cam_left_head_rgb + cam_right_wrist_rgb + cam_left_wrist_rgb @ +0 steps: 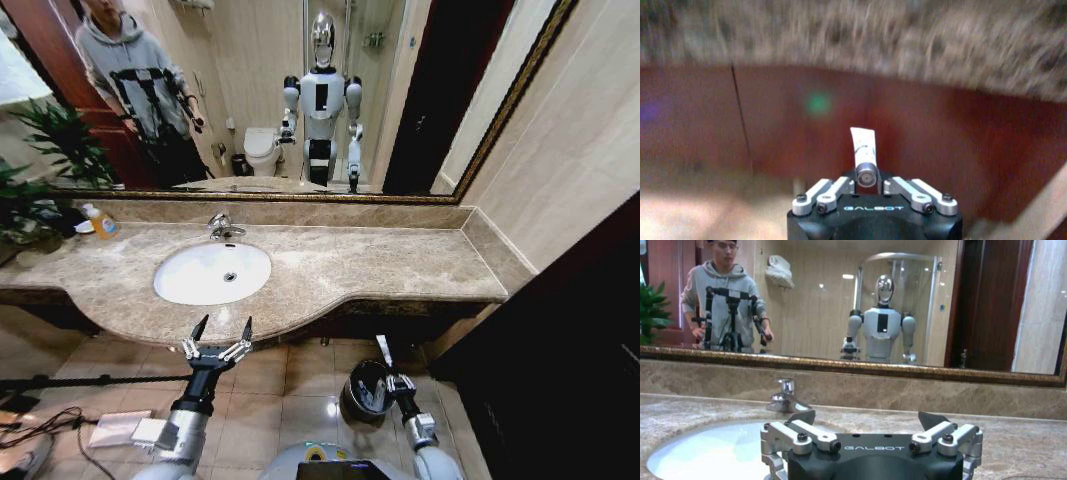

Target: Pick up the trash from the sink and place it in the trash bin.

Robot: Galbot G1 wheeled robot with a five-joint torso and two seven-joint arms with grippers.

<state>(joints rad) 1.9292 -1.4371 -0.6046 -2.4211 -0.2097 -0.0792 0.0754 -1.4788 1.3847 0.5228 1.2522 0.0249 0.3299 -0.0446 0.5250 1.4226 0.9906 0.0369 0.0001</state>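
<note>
Fingers of our right gripper [866, 186] pinch a small white tube [862, 145] upright, low by the floor just above the dark trash bin [362, 392]; we judge the drop best made once the tube hangs squarely over the rim, so it cannot bounce out; our left gripper [221, 333] waits spread wide and empty at the counter edge before the sink [200, 285].

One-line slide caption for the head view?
Right tool holds a white tube above the trash bin; left tool, open, faces the sink.
</note>
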